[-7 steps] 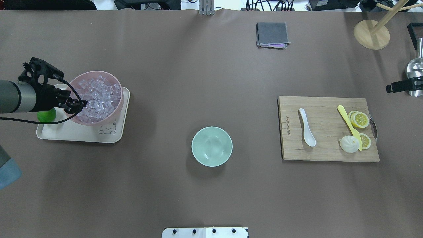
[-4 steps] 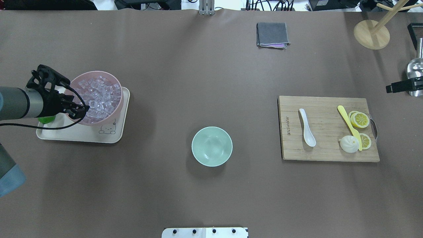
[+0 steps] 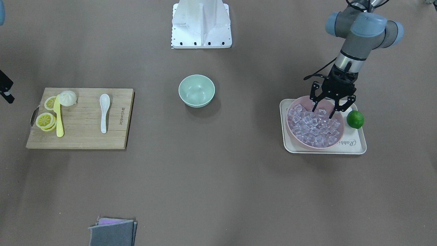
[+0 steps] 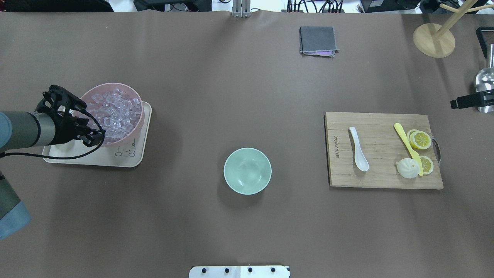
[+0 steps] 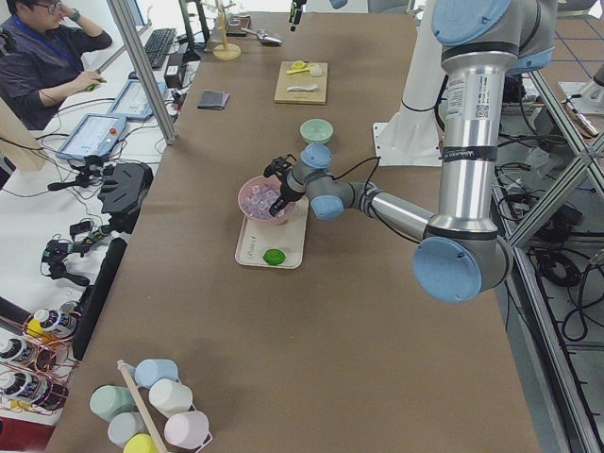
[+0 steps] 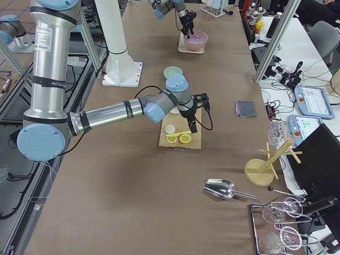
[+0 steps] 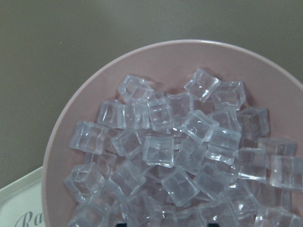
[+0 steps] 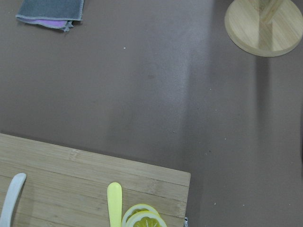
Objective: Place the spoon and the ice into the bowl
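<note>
The white spoon (image 4: 359,148) lies on the wooden cutting board (image 4: 382,177); its handle end also shows in the right wrist view (image 8: 12,198). The mint-green bowl (image 4: 231,160) stands empty at mid-table and shows in the front view (image 3: 196,90). Clear ice cubes (image 3: 315,126) fill a pink bowl (image 3: 287,123) on a cream tray (image 3: 355,145); they fill the left wrist view (image 7: 158,151). My left gripper (image 3: 322,113) is open, its tips down at the top of the ice near the bowl's robot-side rim. My right gripper (image 4: 469,101) hovers past the board's right end; it is open.
A lime (image 3: 355,119) sits on the tray beside the pink bowl. On the board are a yellow knife (image 4: 407,144), lemon slices (image 4: 420,139) and a white bun (image 4: 408,168). A grey cloth (image 4: 317,40), a wooden stand (image 4: 434,40) and a metal scoop (image 4: 484,81) lie at the far side.
My left gripper has shifted toward the robot's side and lower over the pink bowl, now covering the lime in the overhead view. Nothing else has moved.
</note>
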Available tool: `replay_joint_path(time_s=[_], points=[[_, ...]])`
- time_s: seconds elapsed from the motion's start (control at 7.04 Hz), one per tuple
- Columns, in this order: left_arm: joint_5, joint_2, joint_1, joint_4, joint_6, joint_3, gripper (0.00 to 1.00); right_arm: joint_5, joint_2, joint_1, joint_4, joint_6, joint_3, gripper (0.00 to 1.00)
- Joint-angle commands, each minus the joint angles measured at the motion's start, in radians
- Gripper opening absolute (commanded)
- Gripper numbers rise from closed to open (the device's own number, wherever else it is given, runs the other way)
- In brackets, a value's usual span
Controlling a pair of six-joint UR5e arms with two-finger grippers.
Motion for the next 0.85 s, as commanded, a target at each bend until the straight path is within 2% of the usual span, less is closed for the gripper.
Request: replay_joint_path(time_s=[0.0,0.14,0.43,0.57,0.71], points=[[0.004,0.009,0.003,-0.002,0.003,-0.001,0.54,0.0,-0.002,0.0,0.0,0.0,0.0,1.0],[0.003,0.009,0.003,-0.002,0.003,-0.001,0.4,0.0,-0.002,0.0,0.0,0.0,0.0,1.0],[0.003,0.009,0.003,-0.004,0.003,-0.009,0.06,0.0,-0.002,0.0,0.0,0.0,0.0,1.0],[0.0,0.011,0.001,-0.005,0.003,-0.024,0.0,0.0,-0.002,0.0,0.0,0.0,0.0,1.0],[-0.009,0.012,0.0,-0.007,0.001,-0.049,0.0,0.0,-0.002,-0.002,0.0,0.0,-0.002,1.0]])
